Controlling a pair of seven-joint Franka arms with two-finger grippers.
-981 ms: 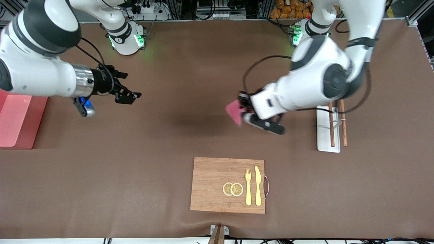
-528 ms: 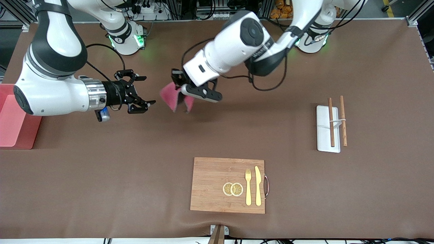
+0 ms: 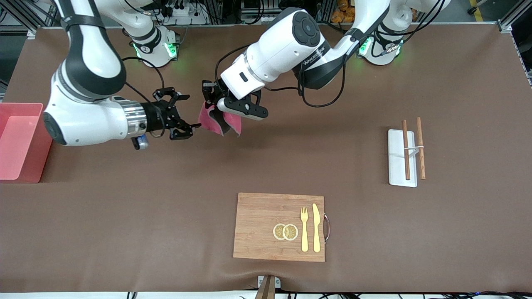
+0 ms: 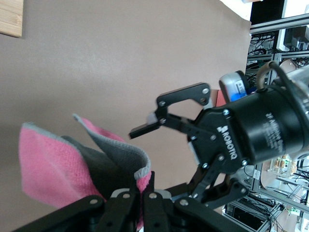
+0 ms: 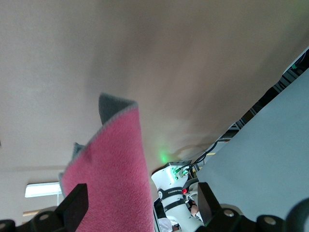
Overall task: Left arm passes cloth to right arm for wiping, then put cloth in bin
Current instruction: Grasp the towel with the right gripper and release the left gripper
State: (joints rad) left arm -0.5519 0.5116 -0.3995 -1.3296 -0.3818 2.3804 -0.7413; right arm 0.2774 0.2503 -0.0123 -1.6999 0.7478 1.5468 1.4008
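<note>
The left gripper (image 3: 211, 109) is gripping the folded raspberry-pink terry cloth (image 3: 215, 120) above the brown table (image 3: 124, 207). The right gripper (image 3: 188, 112) is hovering beside it, fingers (image 4: 145, 128) spread around the cloth's edge.

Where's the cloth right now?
The cloth hangs in the air, gripped by the left tool over bare table, with the open right tool right beside it.

A wooden board (image 3: 266, 216) bears lemon slices (image 3: 285, 232), fork (image 3: 304, 229) and knife (image 3: 316, 227)
</note>
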